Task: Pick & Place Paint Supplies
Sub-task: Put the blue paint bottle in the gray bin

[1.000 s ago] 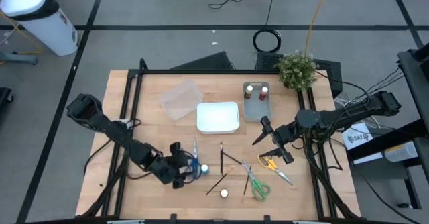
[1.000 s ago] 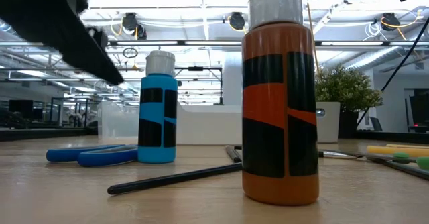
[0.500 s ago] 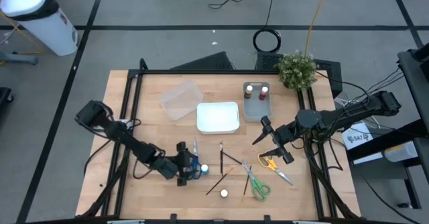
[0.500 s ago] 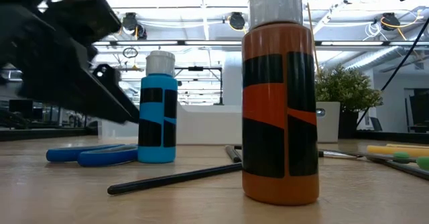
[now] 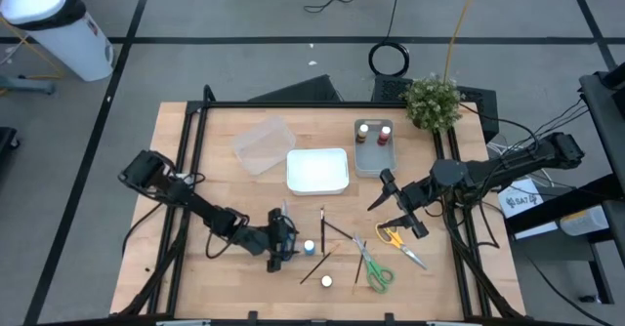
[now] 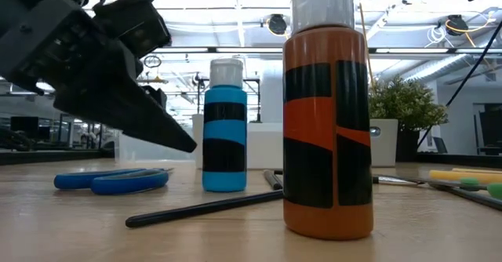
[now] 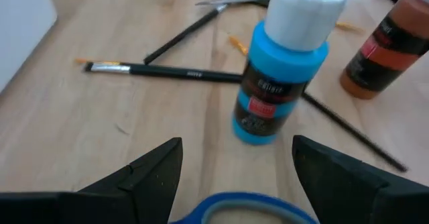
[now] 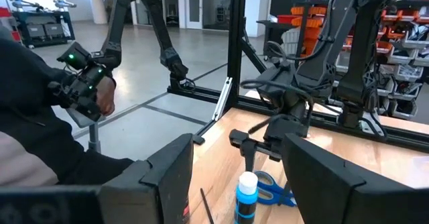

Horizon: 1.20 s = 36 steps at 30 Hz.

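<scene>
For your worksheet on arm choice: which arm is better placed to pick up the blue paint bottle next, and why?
Left. The left gripper is open right beside the blue paint bottle, fingers facing it. The right gripper hovers farther off, near the scissors.

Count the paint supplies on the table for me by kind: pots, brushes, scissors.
Paint pots: 4 (blue pot, orange pot, two pots in the grey tray)
Brushes: 4, as far as the high view shows
Scissors: 3 (blue scissors, green scissors, orange-yellow scissors)
Total: 11
</scene>
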Motion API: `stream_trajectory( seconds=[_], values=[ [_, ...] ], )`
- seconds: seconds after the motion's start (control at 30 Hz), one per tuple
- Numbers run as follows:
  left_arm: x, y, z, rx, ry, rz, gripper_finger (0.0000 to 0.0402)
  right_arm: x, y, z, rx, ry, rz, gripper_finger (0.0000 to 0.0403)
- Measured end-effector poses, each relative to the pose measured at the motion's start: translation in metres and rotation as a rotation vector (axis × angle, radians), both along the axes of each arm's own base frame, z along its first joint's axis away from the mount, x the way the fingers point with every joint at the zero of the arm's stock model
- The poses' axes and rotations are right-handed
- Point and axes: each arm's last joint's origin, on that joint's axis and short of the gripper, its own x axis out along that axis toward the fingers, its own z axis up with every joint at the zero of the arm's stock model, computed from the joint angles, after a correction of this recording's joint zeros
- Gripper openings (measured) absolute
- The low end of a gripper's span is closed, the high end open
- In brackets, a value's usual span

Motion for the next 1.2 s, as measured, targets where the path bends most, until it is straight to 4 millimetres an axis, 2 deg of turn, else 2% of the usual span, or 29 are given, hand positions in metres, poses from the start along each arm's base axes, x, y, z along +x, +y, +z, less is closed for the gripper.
stream_trajectory(
  seconds=[0.6, 0.87, 1.03, 1.2],
  values=[
    [0.004, -0.002, 0.008, 0.042, -0.094, -0.011, 0.0294, 0.000, 0.000, 0.000, 0.000, -0.001, 0.000, 0.0212],
    [0.031, -0.017, -0.010, 0.158, -0.064, -0.117, 0.0294, 0.000, 0.000, 0.000, 0.002, -0.002, 0.000, 0.0212],
    [0.048, -0.016, -0.003, 0.149, -0.100, -0.100, 0.0294, 0.000, 0.000, 0.000, 0.002, 0.000, 0.000, 0.0212],
    [0.052, -0.014, 0.000, 0.140, -0.107, -0.097, 0.0294, 0.000, 0.000, 0.000, 0.000, 0.001, 0.000, 0.0212]
  ],
)
